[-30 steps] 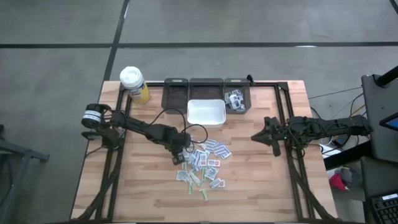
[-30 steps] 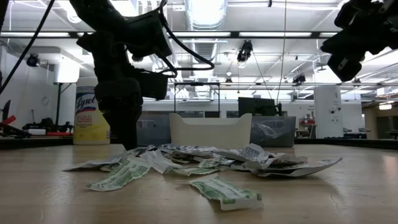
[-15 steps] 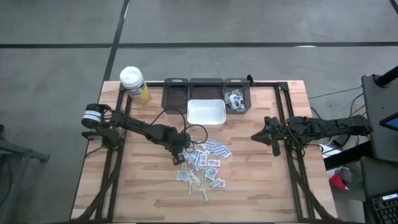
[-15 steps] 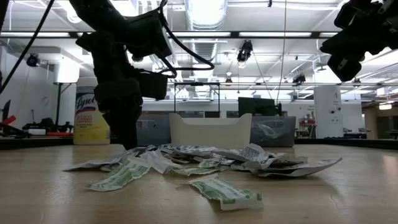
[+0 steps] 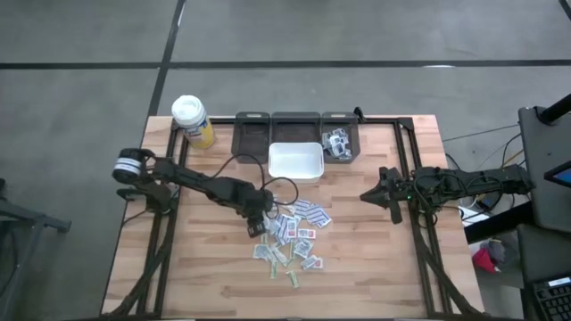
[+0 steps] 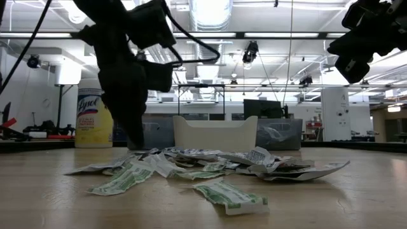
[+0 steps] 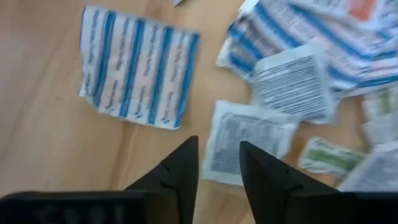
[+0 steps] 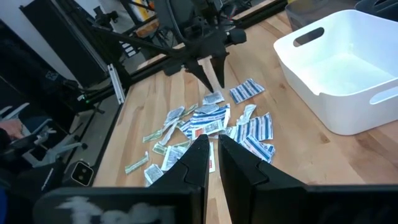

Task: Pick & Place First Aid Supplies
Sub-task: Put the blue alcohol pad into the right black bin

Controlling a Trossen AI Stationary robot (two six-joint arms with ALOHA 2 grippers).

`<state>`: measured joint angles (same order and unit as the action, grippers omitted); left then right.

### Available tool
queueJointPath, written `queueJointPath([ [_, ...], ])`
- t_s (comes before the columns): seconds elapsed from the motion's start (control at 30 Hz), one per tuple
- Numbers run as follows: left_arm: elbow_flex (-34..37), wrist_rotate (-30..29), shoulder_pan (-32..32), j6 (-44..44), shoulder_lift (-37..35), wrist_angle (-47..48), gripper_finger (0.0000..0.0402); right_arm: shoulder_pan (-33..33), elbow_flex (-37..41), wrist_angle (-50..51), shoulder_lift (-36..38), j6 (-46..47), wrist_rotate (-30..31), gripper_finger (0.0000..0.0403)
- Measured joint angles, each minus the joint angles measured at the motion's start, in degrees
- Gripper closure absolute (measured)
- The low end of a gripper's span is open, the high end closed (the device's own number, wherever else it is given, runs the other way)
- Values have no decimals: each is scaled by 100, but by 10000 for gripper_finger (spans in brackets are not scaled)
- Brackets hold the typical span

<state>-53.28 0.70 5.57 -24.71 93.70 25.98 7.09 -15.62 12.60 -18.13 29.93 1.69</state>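
The first aid supplies (image 5: 290, 236) lie in a loose pile of small paper packets at the table's middle; they also show in the low view (image 6: 210, 166) and the right wrist view (image 8: 205, 127). My left gripper (image 5: 259, 225) is open, pointing down at the pile's left edge. Its fingers (image 7: 186, 165) stand over a white packet with grey print (image 7: 249, 140), next to a blue-striped packet (image 7: 140, 74). They do not touch it. My right gripper (image 5: 366, 196) is shut and empty, held above the table's right side (image 8: 213, 152).
A white bin (image 5: 296, 160) stands behind the pile. Behind it is a row of dark trays (image 5: 294, 125); the rightmost tray (image 5: 339, 143) holds some packets. A yellow bottle with a white cap (image 5: 192, 120) stands at the far left corner.
My left gripper has tipped: in the low view it stood upright and now slants, with its fingertips now raised a little above the pile's left edge. The packets have not moved.
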Motion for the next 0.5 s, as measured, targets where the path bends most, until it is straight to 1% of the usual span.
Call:
queueJointPath([
  [0.07, -13, 90, 25, -96, -72, -2, 273, 0, 0, 0, 0, 12, -1, 369],
  [0.2, -30, 475, 245, -148, -104, -24, 272, 2, 0, 2, 0, 9, -2, 369],
  [0.27, -30, 483, 416, -148, -90, -21, 272, 0, 0, 2, 0, 6, -2, 369],
  [0.37, -30, 298, 633, -171, -82, -26, 273, 1, 0, 4, 0, -10, -2, 369],
  [0.5, -30, -308, 746, -370, -84, -44, 273, 2, 0, 4, 0, -35, -2, 369],
])
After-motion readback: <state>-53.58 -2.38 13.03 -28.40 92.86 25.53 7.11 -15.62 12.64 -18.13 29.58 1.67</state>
